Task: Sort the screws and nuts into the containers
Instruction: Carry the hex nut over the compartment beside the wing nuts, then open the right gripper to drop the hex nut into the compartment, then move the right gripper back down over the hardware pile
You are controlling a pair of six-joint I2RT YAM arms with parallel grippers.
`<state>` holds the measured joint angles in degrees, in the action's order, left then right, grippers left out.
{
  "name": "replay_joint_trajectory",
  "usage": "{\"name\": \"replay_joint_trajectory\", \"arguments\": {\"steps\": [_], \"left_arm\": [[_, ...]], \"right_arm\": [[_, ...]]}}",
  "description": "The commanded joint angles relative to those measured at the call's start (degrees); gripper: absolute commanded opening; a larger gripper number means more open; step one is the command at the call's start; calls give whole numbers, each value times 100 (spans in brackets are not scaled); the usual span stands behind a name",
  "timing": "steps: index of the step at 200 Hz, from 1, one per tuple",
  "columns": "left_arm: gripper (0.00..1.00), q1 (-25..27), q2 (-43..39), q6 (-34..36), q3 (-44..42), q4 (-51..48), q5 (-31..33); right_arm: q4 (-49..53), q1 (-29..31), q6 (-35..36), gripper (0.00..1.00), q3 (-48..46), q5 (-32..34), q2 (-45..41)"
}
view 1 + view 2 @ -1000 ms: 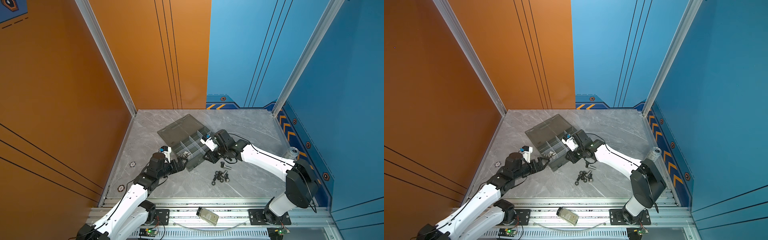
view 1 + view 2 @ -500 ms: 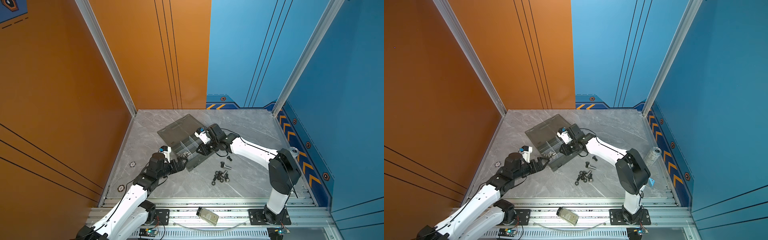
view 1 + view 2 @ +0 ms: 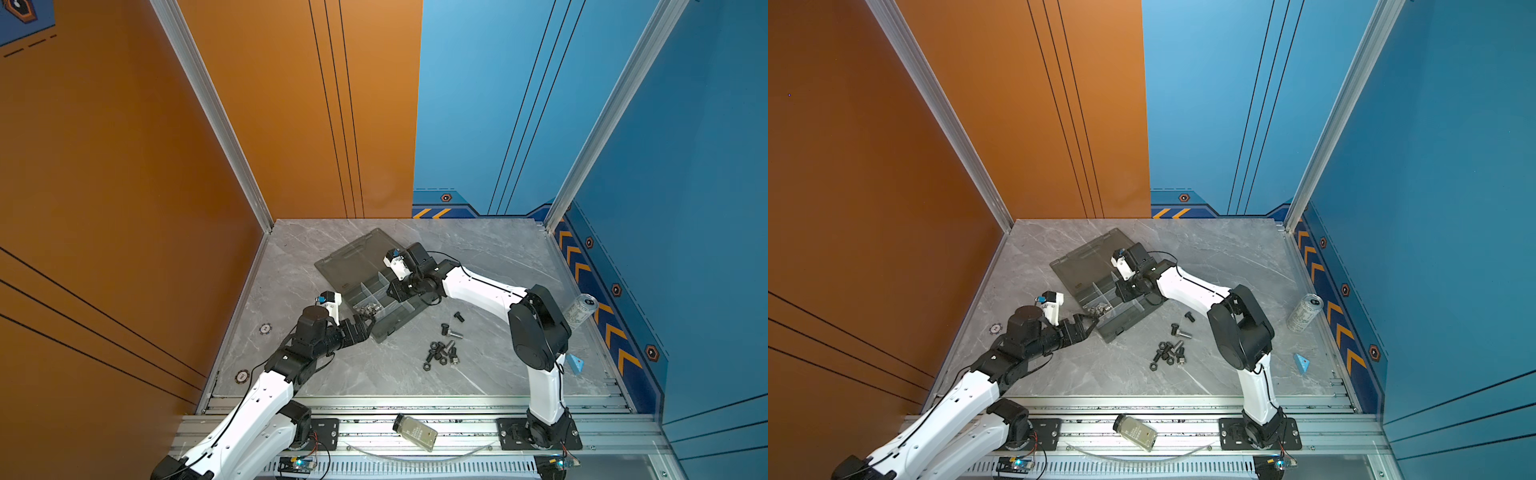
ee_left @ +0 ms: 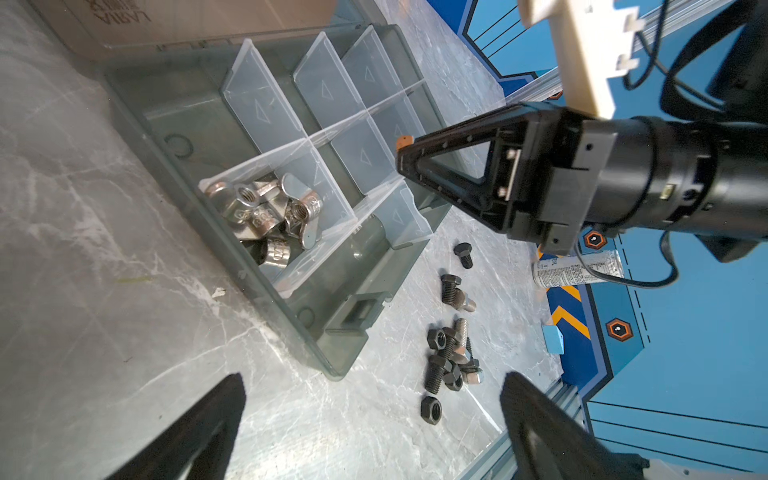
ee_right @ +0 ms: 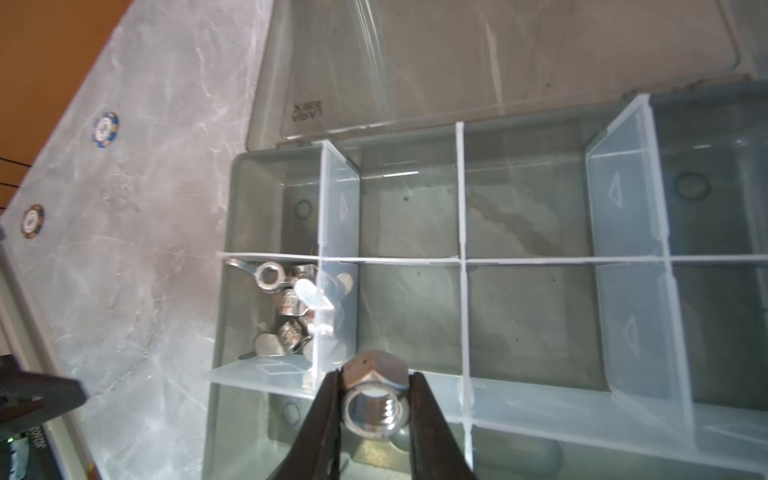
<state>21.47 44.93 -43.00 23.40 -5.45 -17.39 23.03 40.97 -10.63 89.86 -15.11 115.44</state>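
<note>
while the left jaws gape, the right jaws pinch a silver nut (image 5: pixel 374 401) over the box (image 5: pixel 528 324), hole facing the wrist.

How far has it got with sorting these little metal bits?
Done: silver wing nuts heaped in one cell of the organiser box. In hand: the right gripper pinches a hex nut over the box. To go: screws and black nuts scattered on the table; the left gripper is open, empty.

organiser-box lid (image 5: pixel 540 50): mirrored word, perhaps "LARIA" | drink can (image 4: pixel 561 272): small print, only "ER" legible
</note>
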Motion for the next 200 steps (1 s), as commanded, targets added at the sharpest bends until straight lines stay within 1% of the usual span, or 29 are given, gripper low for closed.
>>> {"name": "replay_joint_trajectory", "arguments": {"steps": [1, 9, 22, 32, 40, 58, 90, 94, 114, 135, 162, 184, 200], "left_arm": [[98, -20, -89, 17, -70, -79, -10], [98, -20, -95, 3, -72, -79, -7], [98, -20, -98, 2, -81, -67, -19], [98, -20, -111, -6, -91, -61, -19], [98, -20, -114, -6, -95, -57, -7], [98, -20, -116, -8, -114, -28, -18], [98, -34, -42, 20, -77, 7, -81], [98, -32, -32, 21, -77, 16, -89], [98, -29, -11, -4, -87, 85, -96], [98, -34, -37, -13, -105, 85, -94], [98, -30, -45, -13, -106, 79, -65], [98, -22, -19, -9, -80, 80, -65], [98, -20, 16, 2, -47, 80, -89]], "right_arm": [[299, 77, -45, 8, 304, 291, 133], [379, 116, -33, 14, 371, 368, 190], [467, 147, -12, 19, 463, 425, 267], [545, 170, -7, 28, 536, 483, 304], [615, 188, -8, 32, 603, 547, 298], [803, 205, 30, 38, 748, 631, 486], [941, 210, 118, 42, 735, 747, 381], [941, 206, 128, 43, 723, 732, 202], [1046, 216, 136, 44, 628, 795, -28], [1169, 212, 70, 44, 329, 797, -477], [1516, 214, -264, 46, -202, 1075, -1144], [2001, 189, -846, 48, -751, 1506, -1703], [2219, 120, -1289, 49, -1301, 1539, -2078]]}}
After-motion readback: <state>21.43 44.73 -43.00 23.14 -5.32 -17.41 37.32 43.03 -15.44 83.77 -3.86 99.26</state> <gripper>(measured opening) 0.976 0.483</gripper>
